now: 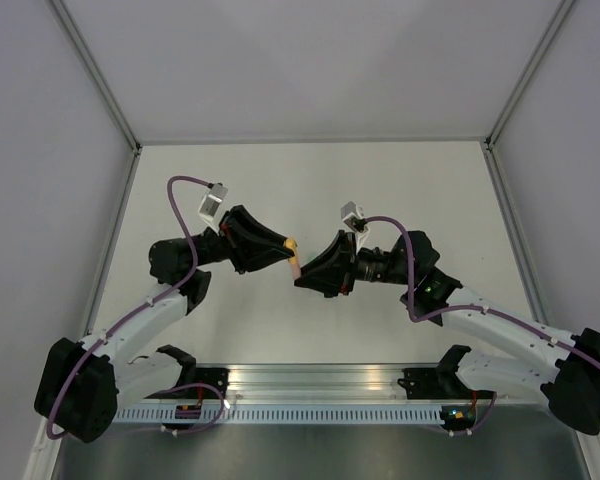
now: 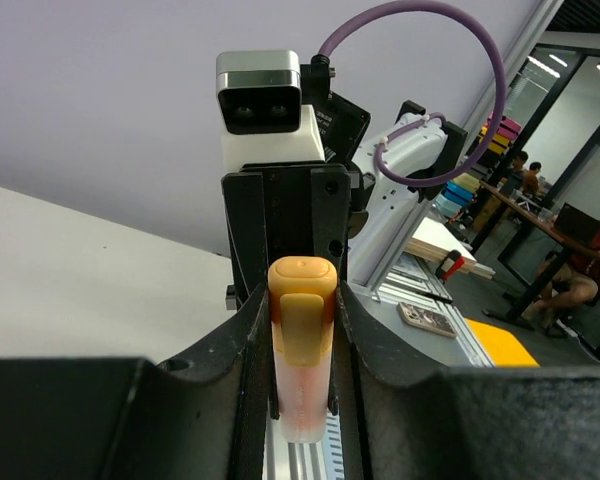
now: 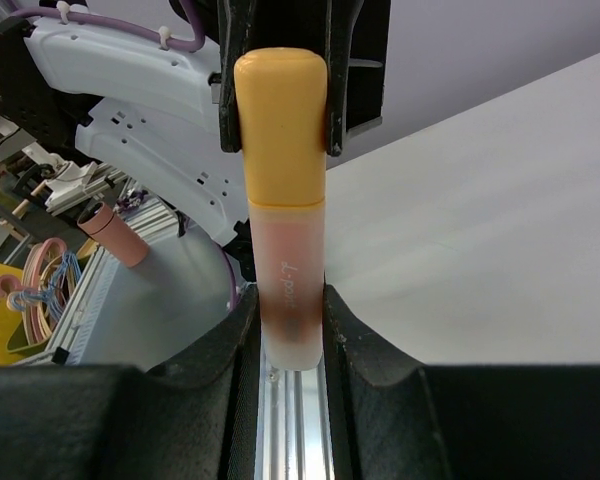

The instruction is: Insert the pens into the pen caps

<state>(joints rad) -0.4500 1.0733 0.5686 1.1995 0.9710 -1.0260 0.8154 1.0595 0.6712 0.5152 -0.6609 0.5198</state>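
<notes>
1. left pincer (image 2: 300, 340): clenched on the orange cap (image 3: 280, 120), one finger on each side.
2. right pincer (image 3: 290, 335): clenched low on the pale barrel of the salmon pen (image 3: 288, 280).
3. position: pen and cap hang in the air between my two arms, above the middle of the surface (image 1: 310, 180).
4. axis: in the top view the long axis runs far to near, across the line joining my pincers, with the cap at the far end.
5. relation: cap and barrel lie on one line and meet at a seam with no visible gap. i judge the cap seated or nearly so.
6. coming move, as i judge it: any last push must run along that axis, since a sideways offset would cock the cap.
7. other pens and caps: not in view.
</notes>
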